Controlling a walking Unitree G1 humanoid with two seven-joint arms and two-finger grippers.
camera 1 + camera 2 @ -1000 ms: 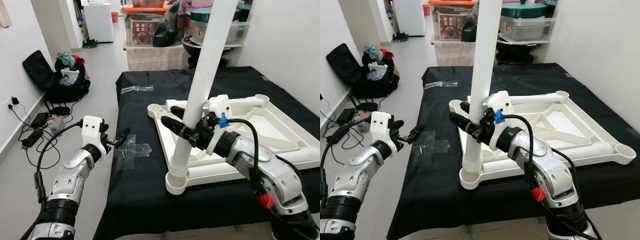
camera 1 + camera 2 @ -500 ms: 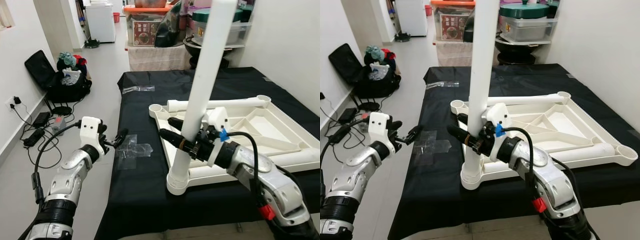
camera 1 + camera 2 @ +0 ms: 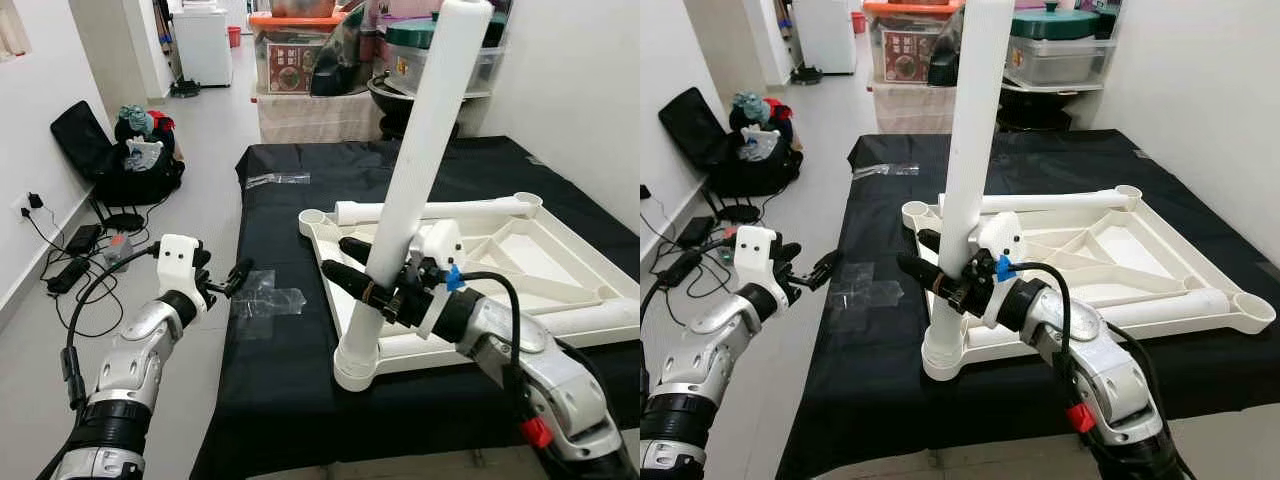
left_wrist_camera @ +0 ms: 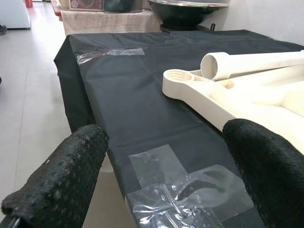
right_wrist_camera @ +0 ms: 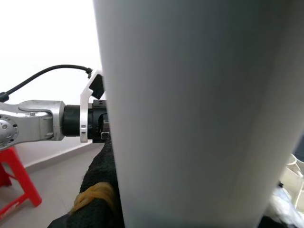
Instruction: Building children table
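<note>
Clamped on the white table leg [image 3: 405, 200], the right gripper [image 3: 352, 270] has its two black fingers on either side of the tube low down, a little above the corner socket [image 3: 356, 369] of the upturned white tabletop [image 3: 480, 265]. From the left eye view the leg stands in that near corner socket, tilted so its top leans toward the robot's right and away from it. The tabletop lies underside up on a black cloth [image 3: 280, 380] that covers the work surface, and a second white leg [image 3: 430, 209] lies flat along the tabletop's far edge. The left gripper [image 3: 236, 277] hovers with its fingers spread at the cloth's left edge, holding nothing, just beside a patch of clear tape [image 3: 262, 301] stuck to the cloth. On the floor further left sit a black bag [image 3: 105, 160] stuffed with clothes and some cables [image 3: 55, 270].

The right eye view gives the same arrangement: the right gripper [image 3: 940, 278] around the tilted leg [image 3: 970, 170], and the left gripper [image 3: 818, 270] parted near the tape.

From the left wrist view, the two black fingertips [image 4: 61, 171] stand wide apart (nothing lies between them), with the tape [image 4: 190, 190] and cloth beyond, and the tabletop's far corner socket [image 4: 183, 80] next to the end of the lying leg [image 4: 256, 61].

The right wrist view shows the white leg [image 5: 199, 114] very close up, and past it the left arm [image 5: 42, 123].
</note>
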